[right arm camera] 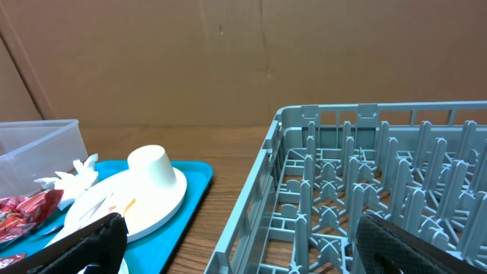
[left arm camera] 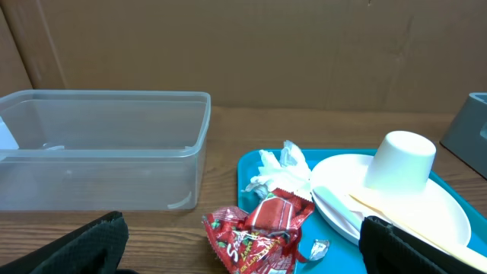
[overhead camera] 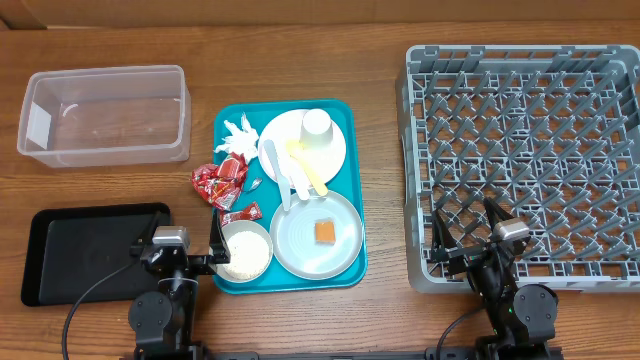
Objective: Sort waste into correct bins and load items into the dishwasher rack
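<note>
A teal tray (overhead camera: 352, 262) holds two white plates (overhead camera: 285, 132) (overhead camera: 296, 243), an upturned white cup (overhead camera: 317, 124), a small bowl of rice (overhead camera: 246, 249), white and yellow cutlery (overhead camera: 296, 172), a white napkin (overhead camera: 238, 138), red wrappers (overhead camera: 222, 182) and an orange cube (overhead camera: 325, 231). The clear tub (overhead camera: 105, 113) and black tray (overhead camera: 85, 250) lie at the left. The grey rack (overhead camera: 525, 160) is at the right. My left gripper (left arm camera: 243, 247) is open and empty at the front, facing the wrapper (left arm camera: 259, 228). My right gripper (right arm camera: 243, 243) is open and empty over the rack's near left corner (right arm camera: 289, 190).
A small silver foil scrap (left arm camera: 319, 246) lies on the teal tray by the wrapper. A brown cardboard wall (left arm camera: 243, 46) stands behind the table. Bare wooden table (overhead camera: 385, 150) shows between the teal tray and the rack.
</note>
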`<state>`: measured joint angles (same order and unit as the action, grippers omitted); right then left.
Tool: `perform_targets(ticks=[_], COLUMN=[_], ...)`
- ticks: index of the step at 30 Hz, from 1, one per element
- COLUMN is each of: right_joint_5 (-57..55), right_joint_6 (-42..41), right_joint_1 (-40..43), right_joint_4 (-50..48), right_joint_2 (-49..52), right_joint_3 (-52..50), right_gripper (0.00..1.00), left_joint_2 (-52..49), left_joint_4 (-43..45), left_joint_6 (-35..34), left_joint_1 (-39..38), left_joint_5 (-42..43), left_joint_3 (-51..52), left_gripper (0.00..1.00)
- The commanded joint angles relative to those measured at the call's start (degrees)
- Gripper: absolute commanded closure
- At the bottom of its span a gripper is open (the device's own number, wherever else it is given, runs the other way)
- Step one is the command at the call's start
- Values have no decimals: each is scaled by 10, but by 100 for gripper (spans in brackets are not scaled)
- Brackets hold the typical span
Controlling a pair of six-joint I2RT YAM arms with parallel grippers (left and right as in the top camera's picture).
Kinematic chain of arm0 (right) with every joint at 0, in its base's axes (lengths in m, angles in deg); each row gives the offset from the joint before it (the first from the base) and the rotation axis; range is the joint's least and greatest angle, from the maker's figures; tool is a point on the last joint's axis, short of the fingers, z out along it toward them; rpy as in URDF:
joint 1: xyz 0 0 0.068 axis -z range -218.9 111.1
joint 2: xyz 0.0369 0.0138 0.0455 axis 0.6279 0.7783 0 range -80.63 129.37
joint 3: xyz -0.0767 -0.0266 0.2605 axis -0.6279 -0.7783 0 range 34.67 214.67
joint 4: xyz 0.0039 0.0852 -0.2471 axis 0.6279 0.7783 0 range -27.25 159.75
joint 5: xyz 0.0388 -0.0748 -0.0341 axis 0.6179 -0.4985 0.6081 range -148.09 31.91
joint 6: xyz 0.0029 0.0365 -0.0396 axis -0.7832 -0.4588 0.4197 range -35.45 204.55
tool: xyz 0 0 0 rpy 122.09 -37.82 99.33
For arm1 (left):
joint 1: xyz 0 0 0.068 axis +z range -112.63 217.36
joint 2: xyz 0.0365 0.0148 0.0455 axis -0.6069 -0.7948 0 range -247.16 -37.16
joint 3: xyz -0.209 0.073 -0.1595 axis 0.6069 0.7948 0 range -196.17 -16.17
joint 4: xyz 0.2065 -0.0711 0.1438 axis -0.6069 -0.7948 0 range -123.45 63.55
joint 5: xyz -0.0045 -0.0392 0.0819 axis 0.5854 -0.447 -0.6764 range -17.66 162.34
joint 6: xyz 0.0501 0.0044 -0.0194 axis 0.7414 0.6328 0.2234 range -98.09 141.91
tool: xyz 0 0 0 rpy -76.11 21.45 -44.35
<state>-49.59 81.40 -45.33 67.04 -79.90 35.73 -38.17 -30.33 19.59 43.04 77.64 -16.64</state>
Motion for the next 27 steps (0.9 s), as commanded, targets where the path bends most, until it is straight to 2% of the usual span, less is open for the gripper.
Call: perform_targets(ticks=[1, 15, 21, 27], right_joint_5=[-8, -8, -8, -8], right_joint_6=[2, 2, 2, 2], right_joint_1=[-3, -3, -3, -3], right_joint_4=[-3, -3, -3, -3], right_joint_2=[-6, -6, -6, -6], right_joint_3=[-6, -6, -6, -6], right_gripper=[0, 0, 0, 0], left_joint_2=[3, 3, 3, 3], left_joint_4=[11, 9, 4, 3], left_joint_6=[-208, -128, -124, -124], left_joint_1=[3, 3, 3, 3], left_joint_5=[131, 86, 30, 31], left_joint_3=[2, 2, 2, 2], left_gripper=[0, 0, 0, 0])
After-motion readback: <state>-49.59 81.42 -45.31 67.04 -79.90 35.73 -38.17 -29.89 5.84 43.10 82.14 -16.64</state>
